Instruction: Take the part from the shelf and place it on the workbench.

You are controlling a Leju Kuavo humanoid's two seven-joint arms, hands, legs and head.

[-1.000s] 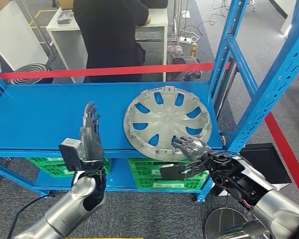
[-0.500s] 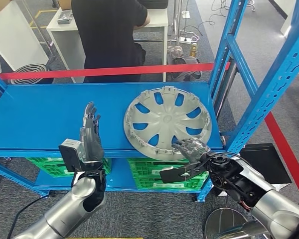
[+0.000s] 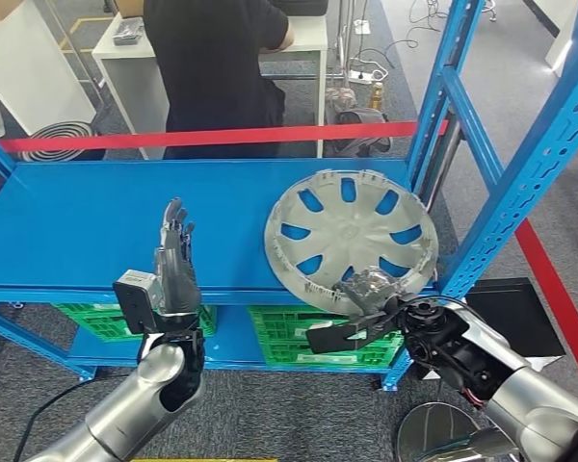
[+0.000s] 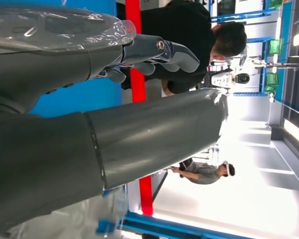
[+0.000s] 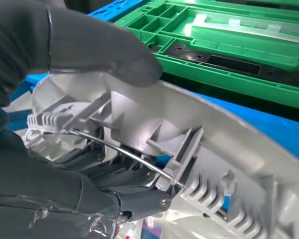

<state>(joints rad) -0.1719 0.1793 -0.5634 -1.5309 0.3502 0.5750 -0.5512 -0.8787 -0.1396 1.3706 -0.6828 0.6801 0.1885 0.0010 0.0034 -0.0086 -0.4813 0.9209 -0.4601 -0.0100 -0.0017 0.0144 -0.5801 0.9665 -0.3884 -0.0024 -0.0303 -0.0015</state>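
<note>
Nearest the robot, the right robot hand point(image 3: 366, 294) grips the near rim of the silver-grey plastic wheel cover point(image 3: 352, 241), a round disc with spoke-shaped cut-outs. In the right wrist view the thick grey thumb point(image 5: 102, 50) lies over the outer lip while the darker fingers point(image 5: 133, 196) curl in beneath it, among the moulded clip ribs and the thin wire retaining ring point(image 5: 125, 152). The rim is pinched from both faces, so this hand is clamped on the part.

The left robot hand point(image 3: 175, 260) stands upright over the front edge of the blue metal shelf point(image 3: 90, 231), well apart from the cover, fingers straight and slightly spread, holding nothing.

The wheel cover lies toward the right end of the shelf, its near edge overhanging the shelf front where the hand holds it, its far edge appearing to rest on the blue surface. Below sit green plastic crates point(image 3: 301, 332).

By its look the part is light, thin-walled and moderately stiff, though a broad disc held at one edge will likely flex and sag. The smooth face seems slippery; the ribbed inner side offers better purchase. The clips and wire ring look like the fragile bits, so pressure belongs on the solid lip. A second hold at the opposite rim would probably steady it.

Beyond the shelf runs a red tape barrier point(image 3: 198, 138), and behind it a person in dark clothing point(image 3: 213, 67) stands at a white desk point(image 3: 133, 77).
</note>
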